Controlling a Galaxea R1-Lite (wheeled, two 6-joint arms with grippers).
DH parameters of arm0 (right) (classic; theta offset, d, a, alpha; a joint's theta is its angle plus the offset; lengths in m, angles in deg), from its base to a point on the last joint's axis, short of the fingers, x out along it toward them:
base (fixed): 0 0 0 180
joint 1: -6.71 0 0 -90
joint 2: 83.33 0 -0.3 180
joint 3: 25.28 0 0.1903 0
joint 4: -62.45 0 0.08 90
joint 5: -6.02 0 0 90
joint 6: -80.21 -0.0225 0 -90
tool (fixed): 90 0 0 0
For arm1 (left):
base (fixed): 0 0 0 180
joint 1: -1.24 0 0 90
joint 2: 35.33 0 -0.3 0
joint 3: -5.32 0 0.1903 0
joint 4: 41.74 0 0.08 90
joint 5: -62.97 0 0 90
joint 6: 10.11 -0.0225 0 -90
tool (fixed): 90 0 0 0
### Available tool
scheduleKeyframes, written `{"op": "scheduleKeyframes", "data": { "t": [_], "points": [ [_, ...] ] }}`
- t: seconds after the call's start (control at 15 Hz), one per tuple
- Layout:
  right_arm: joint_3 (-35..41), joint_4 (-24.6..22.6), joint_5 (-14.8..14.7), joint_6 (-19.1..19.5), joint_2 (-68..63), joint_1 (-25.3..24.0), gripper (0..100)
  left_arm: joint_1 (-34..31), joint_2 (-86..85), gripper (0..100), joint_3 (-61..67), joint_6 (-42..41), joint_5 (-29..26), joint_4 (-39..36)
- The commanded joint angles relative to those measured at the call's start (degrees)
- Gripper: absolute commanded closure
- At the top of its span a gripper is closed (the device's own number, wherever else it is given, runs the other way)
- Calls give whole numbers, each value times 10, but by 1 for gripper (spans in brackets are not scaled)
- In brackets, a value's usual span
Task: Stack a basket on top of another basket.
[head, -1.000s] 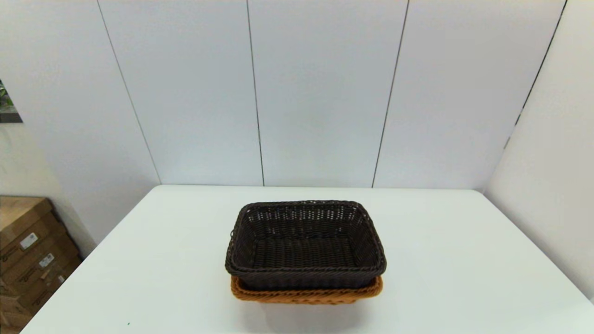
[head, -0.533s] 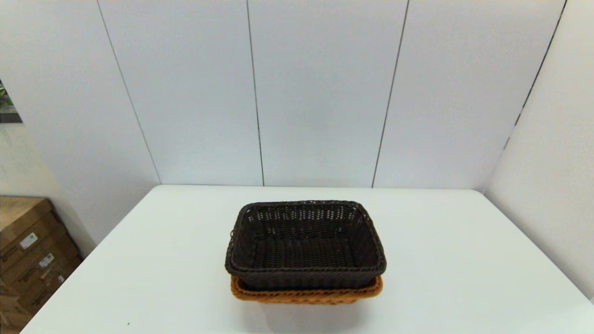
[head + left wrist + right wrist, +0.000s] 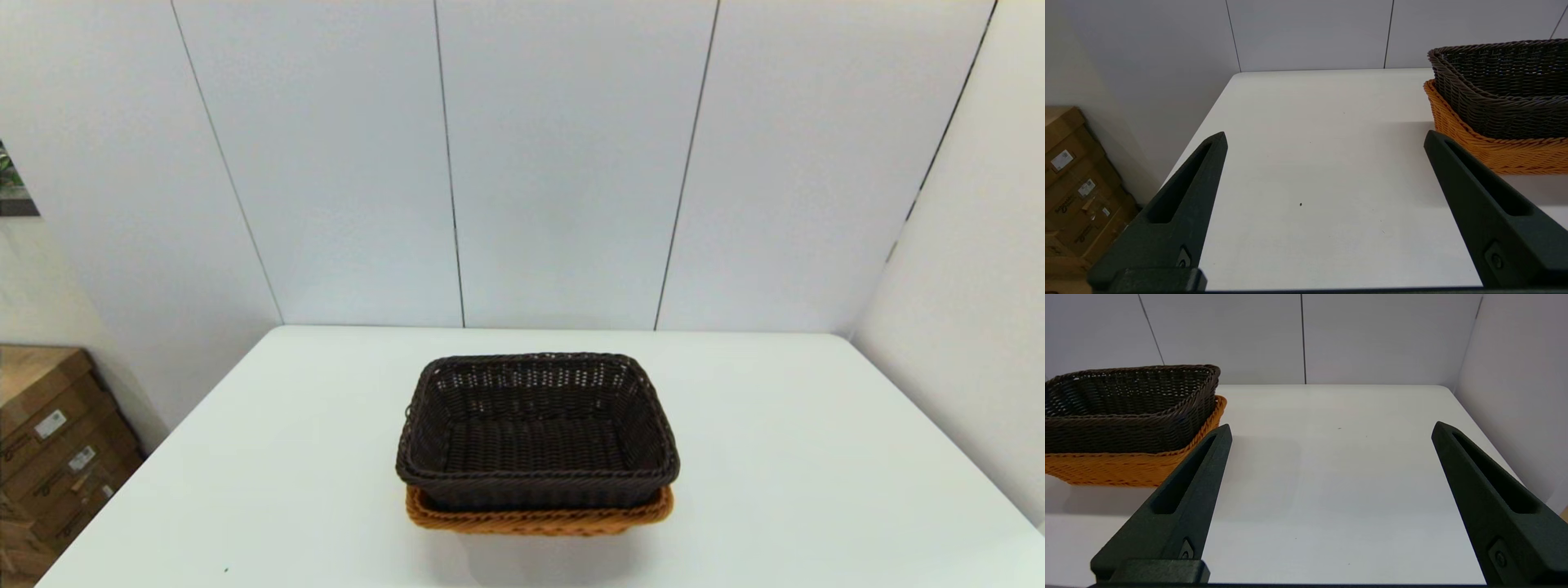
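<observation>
A white tabletop point(image 3: 816, 490) fills the near part of the scene. Pale wall panels point(image 3: 563, 163) with thin dark seams rise along its far edge and right side. Off its left edge stand stacked cardboard boxes point(image 3: 49, 441) bearing small white labels, set lower than the tabletop.

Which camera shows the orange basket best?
The right wrist view: the orange basket shows a long side wall under the dark basket. The left wrist view shows one corner; the head view only a thin strip.
</observation>
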Motion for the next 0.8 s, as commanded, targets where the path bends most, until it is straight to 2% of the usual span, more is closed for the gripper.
{"op": "scheduleKeyframes", "data": {
  "t": [0.07,0.27,0.4,0.73,0.8],
  "points": [
    [0,1,-2,6,-1,0,0,0,0,0,1,0,0,0],
    [0,0,-2,51,-1,0,0,0,0,0,1,0,0,0],
    [0,25,-3,115,-1,0,0,0,0,0,1,0,0,0],
    [0,36,-1,109,-1,0,0,0,0,0,1,0,0,0],
    [0,38,-3,90,-1,0,0,0,0,0,1,0,0,0]
  ]
}}
